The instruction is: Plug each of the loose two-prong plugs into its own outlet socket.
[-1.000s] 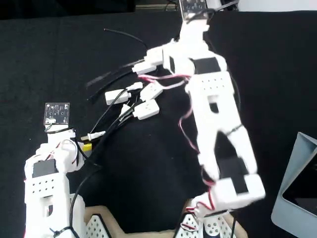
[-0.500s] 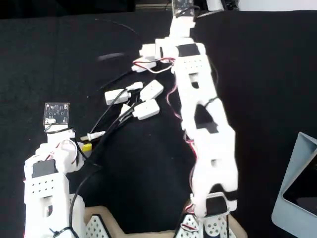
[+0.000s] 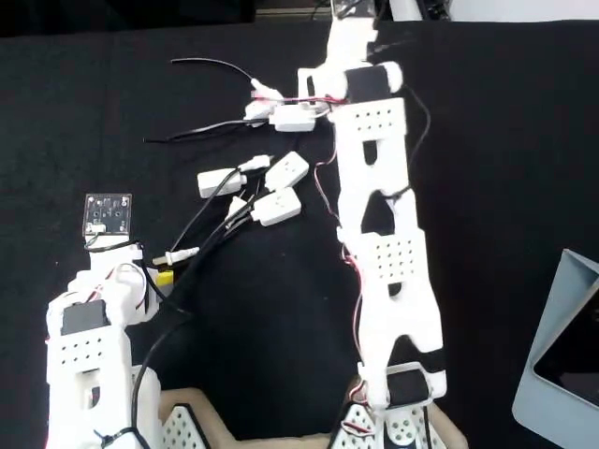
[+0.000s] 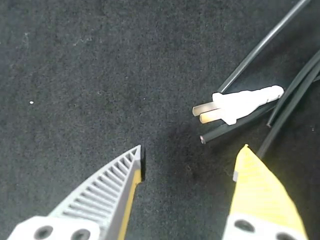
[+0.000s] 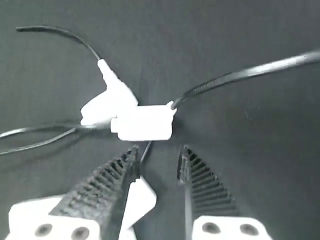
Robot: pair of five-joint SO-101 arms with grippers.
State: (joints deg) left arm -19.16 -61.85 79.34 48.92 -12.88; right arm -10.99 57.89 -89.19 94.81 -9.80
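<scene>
While one plug [image 4: 239,103] lies loose, another plug [image 5: 108,102] touches a socket [image 5: 143,123].

The table cover [image 3: 505,140] is lit evenly from above in the high view, and little light is given back by its black cloth. The stretched-out white arm [image 3: 379,187] is rendered very bright against it, so that its surface detail is washed out in places. A pale strip [image 3: 524,9] at the far edge is overexposed. In the left wrist view, a gleam is caught on the prongs of the plug [image 4: 240,102], and a soft shadow is cast on the cloth beside it. In the right wrist view, the socket block [image 5: 142,122] is burnt out to flat white, and the cloth around it is rendered paler than in the high view.
</scene>
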